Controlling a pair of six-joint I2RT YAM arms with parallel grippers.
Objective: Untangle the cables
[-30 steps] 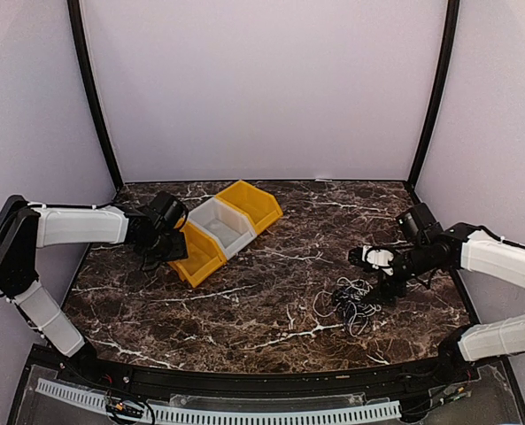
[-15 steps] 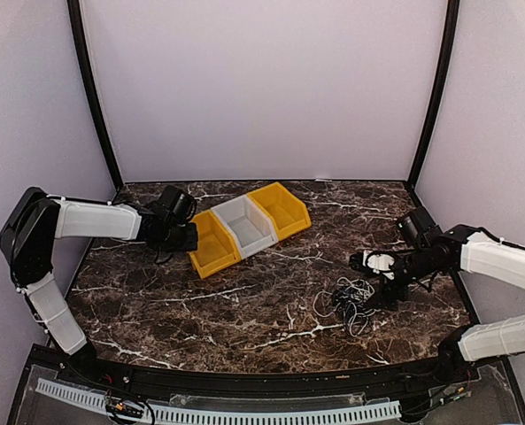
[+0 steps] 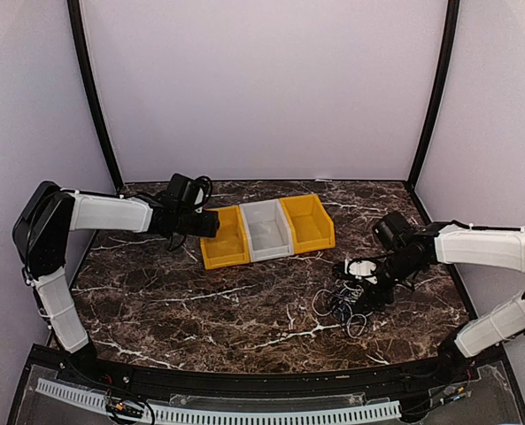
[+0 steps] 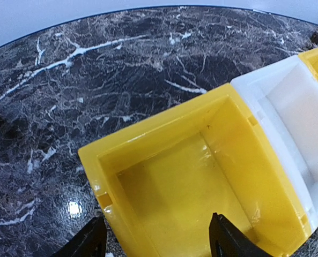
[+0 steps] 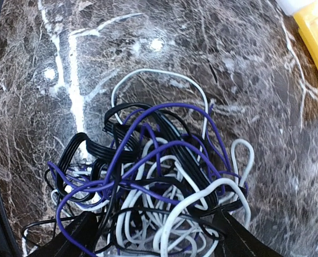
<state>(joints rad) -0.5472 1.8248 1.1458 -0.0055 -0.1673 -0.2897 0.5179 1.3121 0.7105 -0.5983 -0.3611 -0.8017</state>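
Since the earlier frame, the row of three bins (image 3: pixel 266 232) — yellow, white, yellow — has been swung rightward across the marble table (image 3: pixel 200 310), and the right gripper (image 5: pixel 153 238) has been lowered toward the cables (image 5: pixel 164 160). The left gripper (image 4: pixel 159 243) is set at the left yellow bin (image 4: pixel 191 182), fingers spread, one outside its wall and one inside. The right gripper's fingers are likewise spread, straddling the tangle of white, black and purple cables — located right of centre, nearer the arms than the bins.
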